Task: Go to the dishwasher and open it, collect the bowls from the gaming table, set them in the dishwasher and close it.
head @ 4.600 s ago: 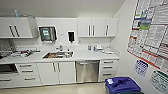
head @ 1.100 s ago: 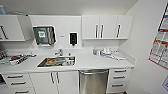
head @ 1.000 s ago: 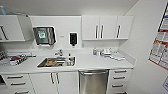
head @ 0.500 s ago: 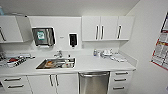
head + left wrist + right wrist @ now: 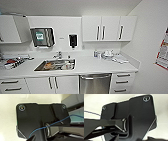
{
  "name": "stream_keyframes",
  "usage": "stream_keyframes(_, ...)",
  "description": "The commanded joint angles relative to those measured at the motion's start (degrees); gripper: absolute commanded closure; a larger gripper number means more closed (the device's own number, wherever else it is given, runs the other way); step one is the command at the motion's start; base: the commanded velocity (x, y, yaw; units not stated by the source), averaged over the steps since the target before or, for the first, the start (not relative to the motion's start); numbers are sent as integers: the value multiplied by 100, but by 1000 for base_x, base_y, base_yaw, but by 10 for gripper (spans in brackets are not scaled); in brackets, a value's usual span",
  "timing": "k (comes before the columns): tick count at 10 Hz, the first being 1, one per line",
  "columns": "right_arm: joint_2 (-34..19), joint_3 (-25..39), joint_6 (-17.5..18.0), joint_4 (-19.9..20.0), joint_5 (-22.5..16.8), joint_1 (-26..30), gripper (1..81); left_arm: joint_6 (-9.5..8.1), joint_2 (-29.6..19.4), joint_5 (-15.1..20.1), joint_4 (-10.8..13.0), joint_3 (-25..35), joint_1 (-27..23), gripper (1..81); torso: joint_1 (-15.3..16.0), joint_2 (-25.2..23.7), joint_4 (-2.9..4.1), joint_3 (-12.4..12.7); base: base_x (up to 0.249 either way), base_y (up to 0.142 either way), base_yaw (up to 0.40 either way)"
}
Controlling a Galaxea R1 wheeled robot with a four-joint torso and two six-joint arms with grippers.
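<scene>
The dishwasher (image 5: 95, 83) stands straight ahead under the white counter (image 5: 100, 67), at the lower middle of the head view. Its silver steel front is closed, and the horizontal bar handle (image 5: 95, 77) runs across its top. The gaming table and the bowls are out of view. In the left wrist view my arm's dark plate (image 5: 32, 119) hangs over a pale floor with a thin blue cable (image 5: 55, 122) across it. The right wrist view gives a similar dark plate (image 5: 136, 116) and jointed bar (image 5: 100, 123).
A steel sink (image 5: 55, 65) holding dishes lies left of the dishwasher. White drawers (image 5: 123, 81) flank the dishwasher on the right, and small items (image 5: 110, 55) sit on the counter above. Wall cabinets (image 5: 108, 28), a towel dispenser (image 5: 42, 37) and a soap dispenser (image 5: 73, 40) hang above. A wall with a poster (image 5: 163, 50) closes the right side.
The camera has come closer to the kitchen counter, so the dishwasher looks larger and sits lower in the picture. The dishwasher door stays closed.
</scene>
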Motion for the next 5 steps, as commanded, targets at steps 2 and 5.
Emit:
stream_keyframes(2, -47, 47, -20, 32, -285, 328, 10, 46, -109, 292, 5, 55, -347, 10, 3, 0, 0, 0, 106, 73, 0)
stream_keyframes(5, -46, 47, -20, 32, -276, 319, 10, 46, -109, 292, 14, 55, -347, 10, 3, 0, 0, 0, 105, 73, 0)
